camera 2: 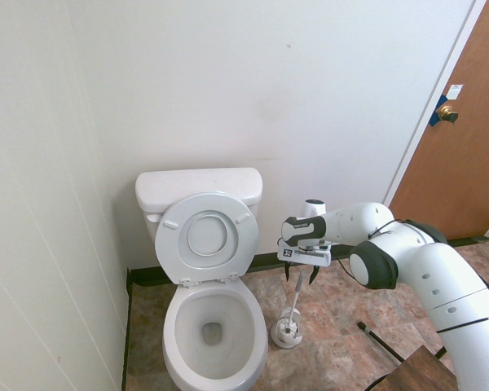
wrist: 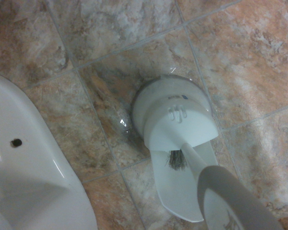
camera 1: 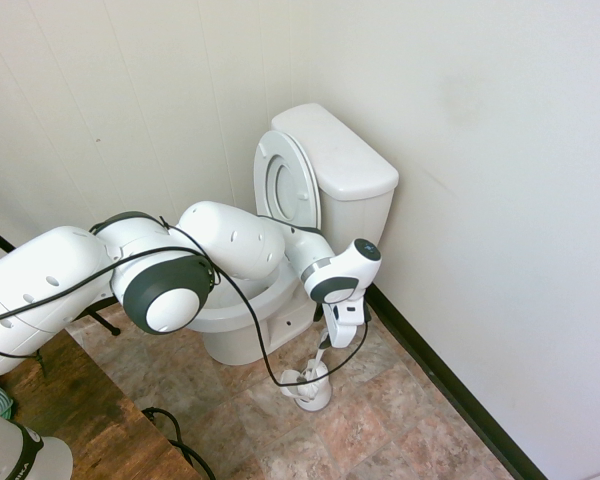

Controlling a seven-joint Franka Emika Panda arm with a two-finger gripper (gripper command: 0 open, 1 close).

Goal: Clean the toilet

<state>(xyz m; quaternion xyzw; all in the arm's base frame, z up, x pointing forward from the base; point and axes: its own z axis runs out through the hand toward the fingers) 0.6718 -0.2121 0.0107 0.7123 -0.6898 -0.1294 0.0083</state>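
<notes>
The white toilet (camera 2: 183,314) stands against the wall with its seat and lid (camera 2: 208,236) raised against the tank (camera 1: 345,165). Its bowl (camera 1: 242,305) is partly hidden behind my arm. On the floor beside the bowl stands a small white brush holder (camera 2: 287,332) with a toilet brush in it. The brush's handle (camera 2: 296,295) rises at a slant. My gripper (camera 2: 300,275) points down over the handle's top, open, with a finger on each side of it. The wrist view shows the holder (wrist: 175,115), the handle (wrist: 230,196) and the toilet's base (wrist: 33,191).
The floor is brown and grey stone tile (camera 2: 342,342). A white wall runs close behind the toilet and the holder. A brown door (camera 2: 464,138) is at the far right. A wooden table corner (camera 1: 70,410) lies near the arm's base.
</notes>
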